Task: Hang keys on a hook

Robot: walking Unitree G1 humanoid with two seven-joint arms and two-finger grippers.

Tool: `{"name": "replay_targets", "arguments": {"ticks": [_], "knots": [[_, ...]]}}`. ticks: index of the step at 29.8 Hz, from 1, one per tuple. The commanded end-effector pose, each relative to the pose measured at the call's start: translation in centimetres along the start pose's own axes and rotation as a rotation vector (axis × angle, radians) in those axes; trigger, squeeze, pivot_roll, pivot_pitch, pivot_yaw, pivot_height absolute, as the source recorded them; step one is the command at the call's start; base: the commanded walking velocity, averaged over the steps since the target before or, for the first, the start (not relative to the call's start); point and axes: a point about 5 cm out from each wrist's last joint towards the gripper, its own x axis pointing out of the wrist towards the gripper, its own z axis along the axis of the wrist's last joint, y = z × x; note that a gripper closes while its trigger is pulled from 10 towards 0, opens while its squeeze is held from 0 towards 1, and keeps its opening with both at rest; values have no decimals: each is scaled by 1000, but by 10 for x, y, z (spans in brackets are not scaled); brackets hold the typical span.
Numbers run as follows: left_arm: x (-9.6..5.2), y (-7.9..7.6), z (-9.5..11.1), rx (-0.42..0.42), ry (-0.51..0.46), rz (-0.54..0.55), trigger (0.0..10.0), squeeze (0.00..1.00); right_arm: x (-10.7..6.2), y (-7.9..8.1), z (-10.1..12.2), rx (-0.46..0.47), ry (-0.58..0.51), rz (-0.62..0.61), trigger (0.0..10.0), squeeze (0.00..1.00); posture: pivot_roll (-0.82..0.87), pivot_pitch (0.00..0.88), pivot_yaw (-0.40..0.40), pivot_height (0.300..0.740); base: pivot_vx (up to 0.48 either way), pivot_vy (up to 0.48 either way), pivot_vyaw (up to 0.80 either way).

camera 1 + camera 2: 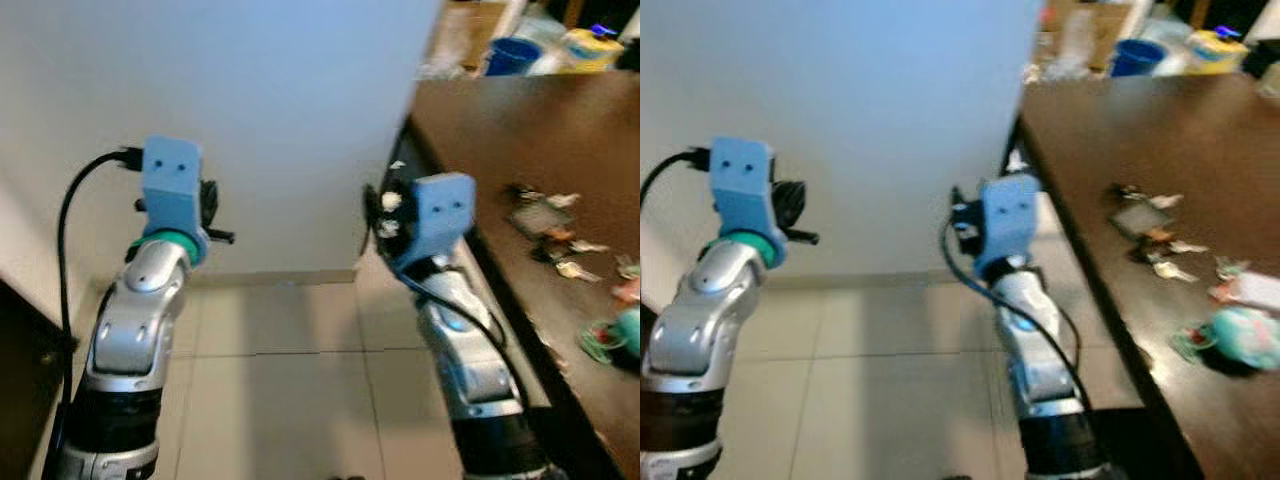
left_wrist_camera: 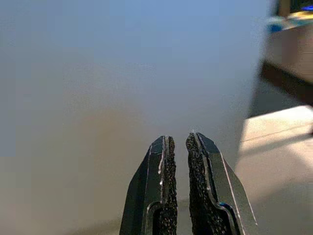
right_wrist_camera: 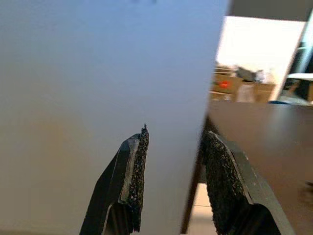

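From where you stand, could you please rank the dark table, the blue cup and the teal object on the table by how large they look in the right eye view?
1. Dark table, by far the largest.
2. Teal object, at the near edge.
3. Blue cup, at the far end.

The teal object is much nearer to the camera than the cup, so their true order is unsure.

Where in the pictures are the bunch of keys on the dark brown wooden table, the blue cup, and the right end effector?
bunch of keys (image 1: 552,232), left eye view, on its dark fob.
blue cup (image 1: 510,55), left eye view, on its side wall.
right end effector (image 3: 173,161), right wrist view, between its open fingertips.
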Motion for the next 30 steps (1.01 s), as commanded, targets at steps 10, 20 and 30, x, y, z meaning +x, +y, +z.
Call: {"name": "replay_targets", "arguments": {"ticks": [10, 20, 30], "knots": [[11, -16, 25, 95, -2, -193, 10000, 0, 6, -4, 2, 9, -5, -23, 10000, 0, 102, 2, 93, 740, 0, 0, -800], [16, -9, 33, 199, -35, -287, 10000, 0, 5, -2, 2, 25, -6, -19, 10000, 0, 102, 6, 95, 740, 0, 0, -800], [15, 3, 16, 209, 43, -223, 10000, 0, 4, 3, 4, -8, -20, 14, 10000, 0, 97, 8, 100, 740, 0, 0, -800]]}}
